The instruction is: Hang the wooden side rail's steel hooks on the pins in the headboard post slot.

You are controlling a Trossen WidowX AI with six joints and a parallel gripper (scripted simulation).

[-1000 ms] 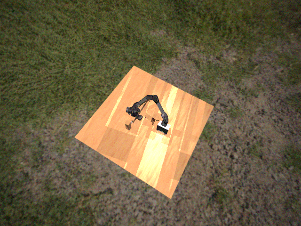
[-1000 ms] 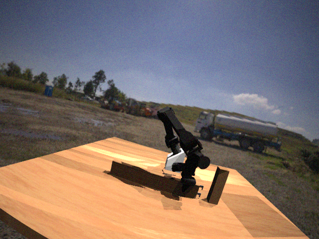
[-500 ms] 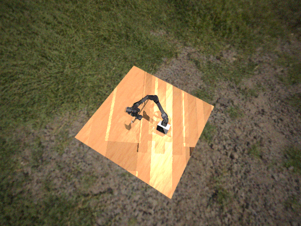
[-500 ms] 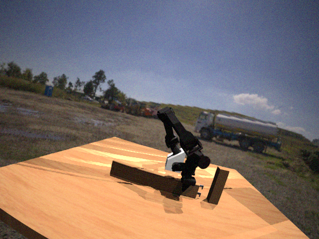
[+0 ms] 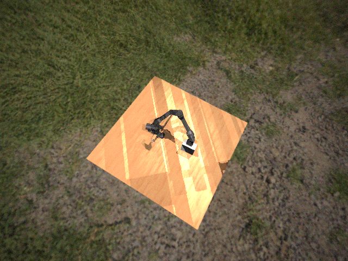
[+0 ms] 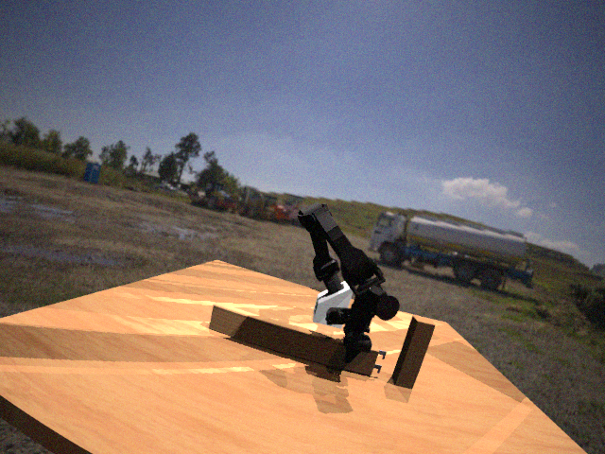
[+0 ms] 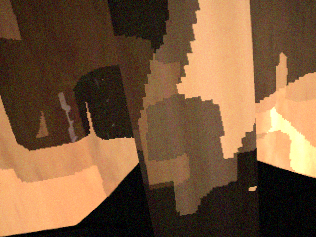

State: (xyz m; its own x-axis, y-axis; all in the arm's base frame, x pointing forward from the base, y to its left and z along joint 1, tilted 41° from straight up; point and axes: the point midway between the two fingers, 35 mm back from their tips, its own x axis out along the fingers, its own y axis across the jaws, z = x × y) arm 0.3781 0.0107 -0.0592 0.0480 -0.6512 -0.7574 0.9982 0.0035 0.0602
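At left in the exterior view, your side rail (image 5: 166, 123) (image 6: 288, 341) (image 7: 204, 128) starts with its far end low over the desk (image 5: 145, 175) (image 6: 146, 391) (image 7: 39, 199); you can't tell whether it touches. Its long axis runs right, through the jaws, pinching it near the hooked end. Beyond them, the steel hooks (image 5: 152, 140) (image 6: 380, 361) point at the post (image 5: 148, 145) (image 6: 413, 353), just beside but apart. Your next move likely turns on closing that gap in line. The top view shows rail and post roughly aligned; the exterior adds both hooks, one above the other. No view shows you the pins.
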